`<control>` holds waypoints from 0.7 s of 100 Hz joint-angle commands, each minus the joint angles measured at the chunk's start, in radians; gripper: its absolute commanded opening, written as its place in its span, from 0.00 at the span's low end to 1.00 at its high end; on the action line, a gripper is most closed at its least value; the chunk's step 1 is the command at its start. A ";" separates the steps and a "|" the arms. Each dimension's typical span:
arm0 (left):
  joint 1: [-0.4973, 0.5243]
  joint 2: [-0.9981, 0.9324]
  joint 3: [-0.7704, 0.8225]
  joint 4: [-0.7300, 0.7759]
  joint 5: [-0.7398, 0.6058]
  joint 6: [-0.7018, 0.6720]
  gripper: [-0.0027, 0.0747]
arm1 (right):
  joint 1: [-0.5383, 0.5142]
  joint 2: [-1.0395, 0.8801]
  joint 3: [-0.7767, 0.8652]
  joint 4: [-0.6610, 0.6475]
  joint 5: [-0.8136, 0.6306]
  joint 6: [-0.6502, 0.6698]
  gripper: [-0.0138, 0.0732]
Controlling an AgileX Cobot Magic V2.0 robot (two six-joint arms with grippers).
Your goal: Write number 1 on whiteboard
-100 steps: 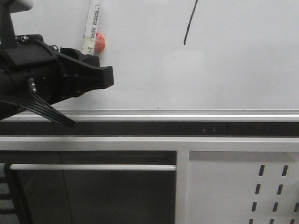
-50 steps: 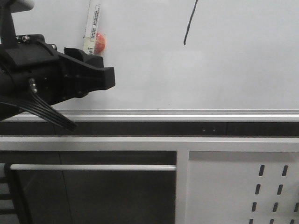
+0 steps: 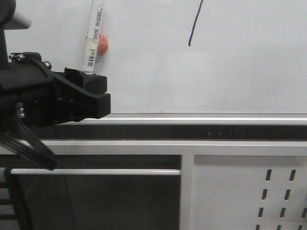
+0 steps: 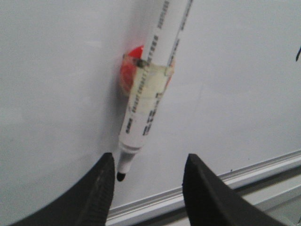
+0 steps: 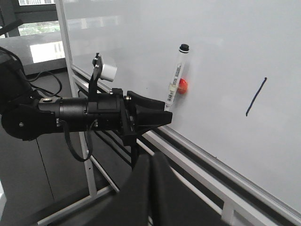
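The whiteboard [image 3: 240, 72] fills the back, with a silver edge rail along its bottom. The number 1 [image 3: 194, 24] is a thin black slanted stroke at the upper middle, also seen as the number 1 [image 5: 256, 96]. A white marker [image 3: 92, 40] hangs tip down on the board in a red magnetic clip [image 3: 103, 42]. My left gripper [image 3: 103, 93] sits just below the marker [image 4: 150, 89], open, its fingers either side of the black tip and holding nothing. My right gripper [image 5: 153, 160] is shut and empty, off the board.
Below the rail runs a white metal frame with a horizontal bar [image 3: 96, 171]. A white panel with slotted holes [image 3: 240, 191] is at the lower right. My left arm [image 5: 70, 117] reaches across in front of the board's stand.
My left gripper has dropped lower and drawn slightly left, uncovering the marker's lower end. The marker and the stroke have not moved.
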 commanded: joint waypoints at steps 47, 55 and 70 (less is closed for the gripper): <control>-0.020 -0.277 0.193 0.046 -0.223 0.013 0.44 | -0.001 0.007 -0.024 0.033 -0.036 -0.007 0.09; -0.020 -0.329 0.243 0.085 -0.223 0.042 0.44 | -0.001 0.007 -0.024 0.033 -0.036 -0.007 0.09; -0.020 -0.433 0.324 0.125 -0.223 0.051 0.21 | -0.001 0.007 -0.024 0.033 -0.029 -0.007 0.09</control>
